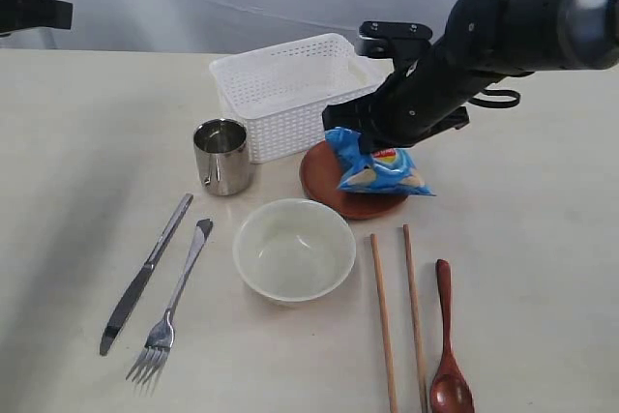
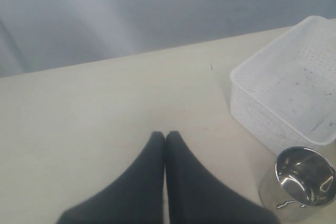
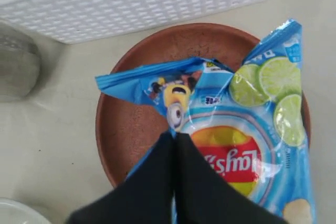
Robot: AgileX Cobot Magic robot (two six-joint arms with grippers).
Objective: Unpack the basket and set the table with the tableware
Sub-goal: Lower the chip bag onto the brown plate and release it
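Crinkly blue bag (image 3: 252,108), round brown plate (image 3: 126,135)

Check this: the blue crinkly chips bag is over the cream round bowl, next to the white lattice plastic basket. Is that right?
No. The blue crinkly chips bag is over the reddish-brown round plate, not the cream round bowl, which is empty. It is next to the white lattice plastic basket, as the right wrist view shows.

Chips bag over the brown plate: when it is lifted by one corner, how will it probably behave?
The chips bag looks puffed and creased, so probably light and floppy, sagging from a pinch. Its glossy film may slip. It overhangs the plate rim, so a push could slide it off.
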